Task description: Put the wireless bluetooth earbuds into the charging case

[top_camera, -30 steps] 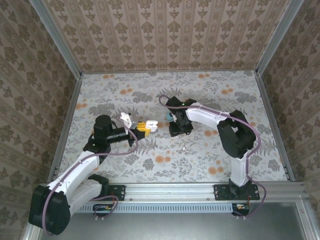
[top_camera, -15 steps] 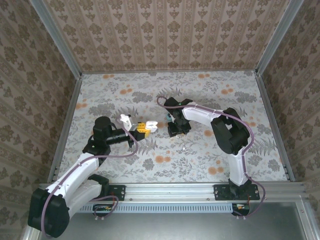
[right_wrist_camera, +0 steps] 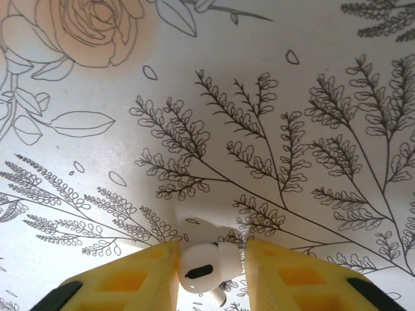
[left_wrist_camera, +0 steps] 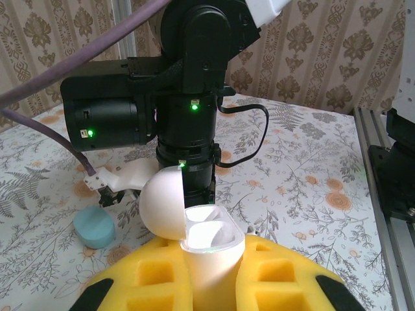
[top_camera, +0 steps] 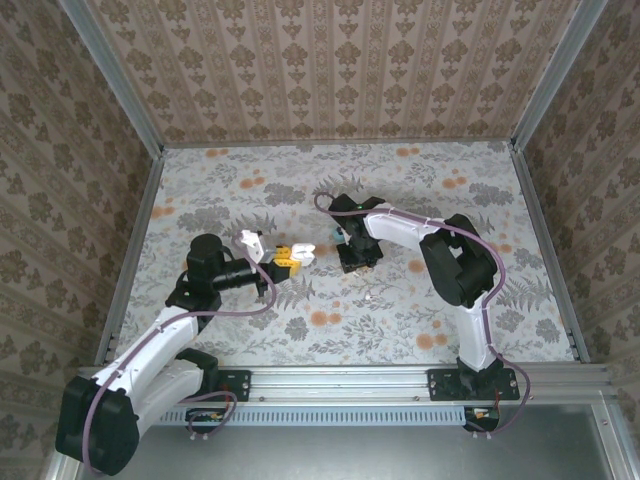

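— From above, what is the left arm doing?
— The left gripper (top_camera: 296,256) is reaching towards the middle of the floral-printed tabletop (top_camera: 420,190), and its yellow fingers are clamping a white pebble-shaped charging case (top_camera: 303,252). The right gripper (top_camera: 358,262) is pointing down at the tabletop just to the right of that case, and I cannot tell from here how its fingers are standing. A teal rounded case (top_camera: 333,231) is lying on the tabletop close beside the right wrist, on its far left side.

— And the left wrist camera?
— The left gripper (left_wrist_camera: 211,275) is holding the white pebble-shaped charging case (left_wrist_camera: 211,249) upright between its two yellow foam fingers (left_wrist_camera: 146,278), which are pressing against both sides of it. The lid is standing open, tipped back to the left, and the hollow inside is facing up. The black wrist of the right arm is hanging just behind the case, with green lights glowing. The teal rounded case (left_wrist_camera: 94,228) is resting on the tabletop to the left.

— And the right wrist camera?
— The right gripper (right_wrist_camera: 211,262) is pinching a white stemmed earbud (right_wrist_camera: 198,271) between its yellow fingers (right_wrist_camera: 130,282), which are sitting narrow and touching it on both sides. The stem is pointing towards the bottom of the picture. The leaf-patterned tabletop (right_wrist_camera: 259,97) is lying beyond it.
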Controlling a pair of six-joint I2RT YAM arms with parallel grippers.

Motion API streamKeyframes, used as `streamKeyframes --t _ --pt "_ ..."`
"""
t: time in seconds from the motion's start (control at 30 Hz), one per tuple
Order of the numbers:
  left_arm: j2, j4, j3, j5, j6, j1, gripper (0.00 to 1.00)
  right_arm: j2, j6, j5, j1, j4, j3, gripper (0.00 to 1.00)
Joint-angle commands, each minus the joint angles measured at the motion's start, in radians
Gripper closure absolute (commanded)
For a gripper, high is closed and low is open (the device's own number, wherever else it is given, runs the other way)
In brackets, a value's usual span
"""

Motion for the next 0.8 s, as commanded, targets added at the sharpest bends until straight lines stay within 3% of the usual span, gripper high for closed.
streamKeyframes --t 0.0,0.37,0.7,0.77 --pt "-0.011 0.009 -0.011 0.004 0.027 -0.008 1.0 0.01 0.025 0.008 -0.006 -0.014 0.007 0.71" --pt "-0.009 0.031 -0.014 -0.001 0.029 -0.016 1.0 -0.118 0.096 0.019 -0.009 0.062 -0.052 0.73" --pt "0.021 0.139 -0.024 -0.051 0.025 -0.034 1.0 -0.396 0.204 0.073 -0.009 0.21 -0.149 0.73" --pt "0.033 0.175 -0.024 -0.077 0.029 -0.073 1.0 -0.462 0.232 0.073 -0.008 0.256 -0.174 0.73"
